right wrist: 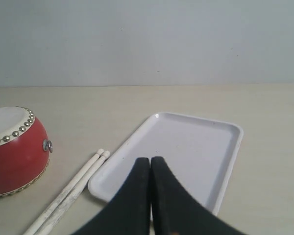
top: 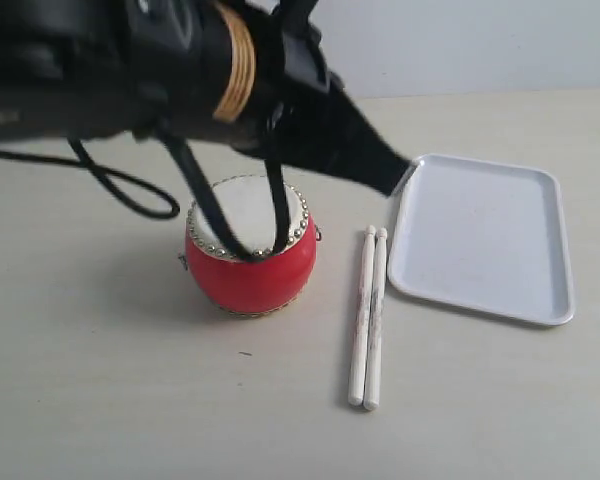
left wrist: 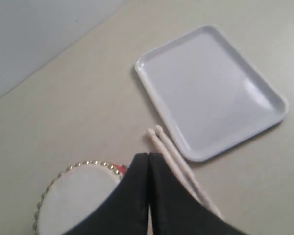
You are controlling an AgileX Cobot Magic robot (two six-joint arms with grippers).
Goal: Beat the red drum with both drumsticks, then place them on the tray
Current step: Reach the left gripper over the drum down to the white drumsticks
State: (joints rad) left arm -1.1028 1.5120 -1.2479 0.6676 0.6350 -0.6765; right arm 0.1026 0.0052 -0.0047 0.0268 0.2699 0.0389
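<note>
Drumsticks [top: 368, 318] are lying ungripped just under left claw [left wrist: 149, 156], it & right claw [right wrist: 150, 159] both sitting pressed together, empty; pickup prob. starting, needing claws spreading first.

The small barrel-shaped drum [top: 250, 275] has a glossy red body, a cream-white skin on top and a row of shiny gold studs [top: 298, 232] around the rim. A second studded row edges its base, and a little silver ring [right wrist: 48, 145] glints on its side. The two thin wooden drumsticks [top: 368, 320] are pale cream with faint greyish marks. The flat rectangular plastic tray [top: 480, 235] is plain white. The desk [top: 100, 400] is light beige with a faint streaky grain. The left gripper [left wrist: 148, 157] and right gripper [right wrist: 150, 160] have matt black jaws. The bulky arm [top: 80, 70] is black with a tan-gold band, its cables [top: 130, 190] black. The wall [right wrist: 147, 39] is pale grey.
</note>
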